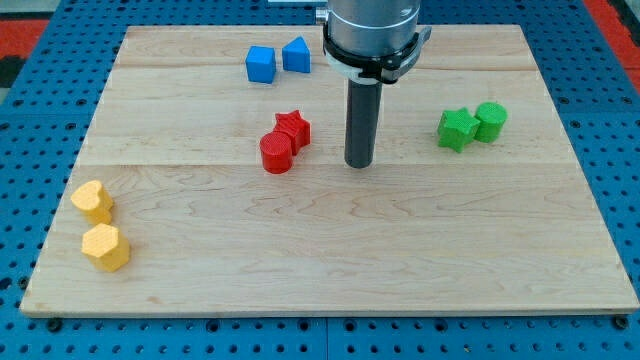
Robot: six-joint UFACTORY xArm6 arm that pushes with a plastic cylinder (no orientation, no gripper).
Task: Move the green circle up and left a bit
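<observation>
You are looking at a pale wooden board [330,260] on a blue pegged surface. At the near left lie a yellow heart-shaped plastic block [91,200] and, just nearer, a yellow hexagonal plastic block [106,247]. Far and left of centre sit a blue cube-like plastic block [260,64] and a blue pointed plastic block [296,55], almost touching. Near the centre, a red cylinder block [276,153] touches a red star block [293,129].

Just right of them your arm's dark rod stands upright, my tip [360,164] resting on bare wood; there are no jaws to open or close, only this rod. Well apart to the right, a green star block [456,129] touches the green circle [490,121], which lies on the star's right side, slightly farther away.

The risk: the star sits directly left of the circle. Approach from the left and you shove the star into it. Push the circle leftward and it will likely drag the star along, or slip off the rod sideways.
</observation>
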